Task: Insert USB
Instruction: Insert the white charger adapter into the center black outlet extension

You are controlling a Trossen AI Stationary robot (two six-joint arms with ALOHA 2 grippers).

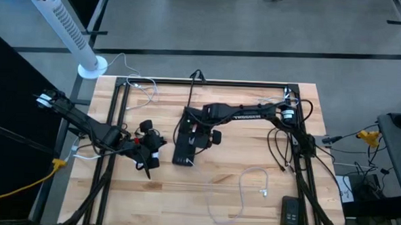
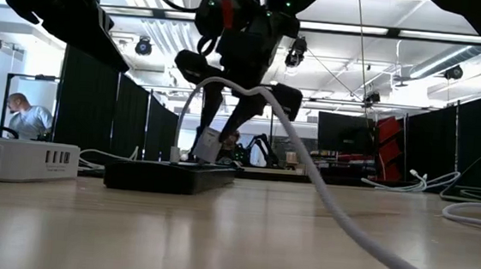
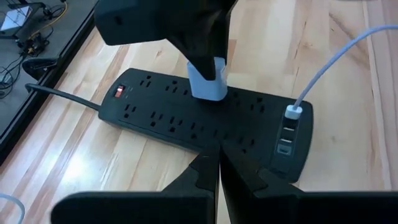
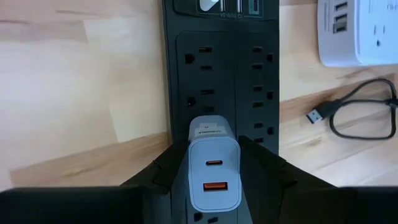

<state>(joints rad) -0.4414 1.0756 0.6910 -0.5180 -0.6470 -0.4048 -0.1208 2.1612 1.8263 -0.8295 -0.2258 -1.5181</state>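
Right hand (image 4: 211, 171) grips a white USB charger (image 4: 213, 171) between its fingers, holding it upright on the black power strip (image 4: 221, 74) at mid-desk (image 1: 244, 196). A white cable (image 3: 329, 62) is plugged into the strip's end ports. Left hand (image 3: 217, 180), fingers closed and empty, hovers just beside the strip.

We see a pale planked wooden table (image 4: 74, 81), smooth with a satin sheen. Long black power strip (image 3: 161, 115): matt plastic. Small white wall charger (image 4: 213, 168): smooth, slightly glossy plastic. White USB cable (image 3: 336, 59): smooth rubbery jacket, metal-looking plug tip.
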